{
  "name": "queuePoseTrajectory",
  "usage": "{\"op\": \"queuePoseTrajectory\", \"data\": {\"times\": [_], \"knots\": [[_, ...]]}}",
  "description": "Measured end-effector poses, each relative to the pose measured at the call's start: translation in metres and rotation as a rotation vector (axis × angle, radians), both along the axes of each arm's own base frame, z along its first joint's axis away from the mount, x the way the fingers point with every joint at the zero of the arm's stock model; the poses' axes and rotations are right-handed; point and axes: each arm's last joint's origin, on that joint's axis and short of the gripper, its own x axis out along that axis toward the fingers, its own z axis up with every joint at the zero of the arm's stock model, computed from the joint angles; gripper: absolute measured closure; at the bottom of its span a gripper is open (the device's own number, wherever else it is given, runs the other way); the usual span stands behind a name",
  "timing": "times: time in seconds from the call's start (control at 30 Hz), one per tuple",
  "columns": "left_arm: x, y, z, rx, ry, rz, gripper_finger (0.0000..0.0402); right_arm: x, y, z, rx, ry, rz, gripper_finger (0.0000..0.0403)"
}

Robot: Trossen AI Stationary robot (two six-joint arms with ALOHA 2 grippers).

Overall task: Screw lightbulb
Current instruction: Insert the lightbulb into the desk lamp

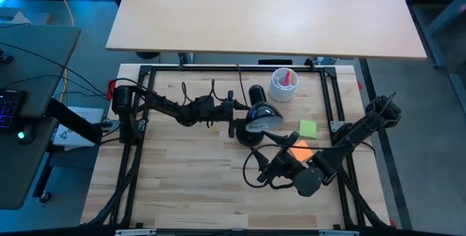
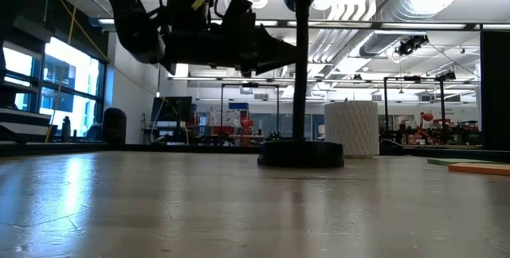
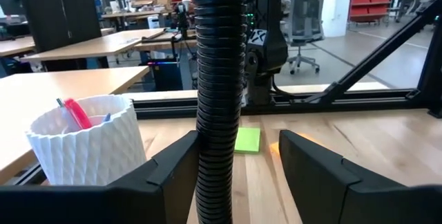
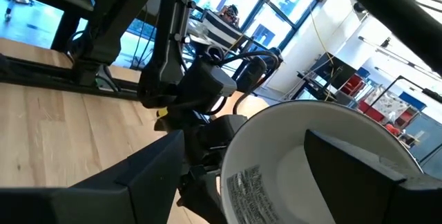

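Note:
The black desk lamp stands mid-table on its round base (image 1: 246, 135), its shade (image 1: 263, 116) up on a ribbed neck (image 3: 218, 79). My left gripper (image 1: 234, 108) is open, with its fingers on either side of that neck (image 3: 238, 148). My right gripper (image 1: 275, 164) is nearer the front edge, below the shade, and is part open at the shade's white inside (image 4: 290, 148), which has small print on it. In the low view the lamp's pole (image 2: 301, 75) and my left arm (image 2: 199, 35) show; no bulb does. My left gripper has one finger (image 3: 173, 169) close against the lamp's neck, level with the table and across the neck; I cannot tell whether it touches. My right gripper holds nothing between its two fingers, one finger (image 4: 359, 169) showing in front of the shade's white inside (image 4: 297, 165). The shade is clear of the table.
A white ribbed cup (image 1: 284, 83) holding a red pen stands behind the lamp toward the far right. A green note (image 1: 308, 128) and an orange note (image 1: 298, 148) lie right of the lamp's base. Black frame rails (image 1: 335, 97) edge the table.

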Motion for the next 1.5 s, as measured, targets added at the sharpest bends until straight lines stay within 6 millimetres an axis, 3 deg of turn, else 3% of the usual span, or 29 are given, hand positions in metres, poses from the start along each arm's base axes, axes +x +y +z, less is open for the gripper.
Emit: {"op": "queuePoseTrajectory", "data": {"times": [1.07,1.27,1.5], "knots": [[0.0,-0.004,-0.001,-0.018,0.006,0.022,0.0396,-0.001,0.001,0.0,-0.026,0.021,0.0,0.0105],[-0.002,-0.007,-0.003,-0.014,0.058,0.108,0.0401,-0.002,0.003,0.0,-0.028,0.02,-0.001,0.0105],[-0.014,-0.023,0.008,0.002,0.087,0.164,0.0401,-0.01,0.011,0.0,-0.036,0.016,-0.01,0.0105]]}}
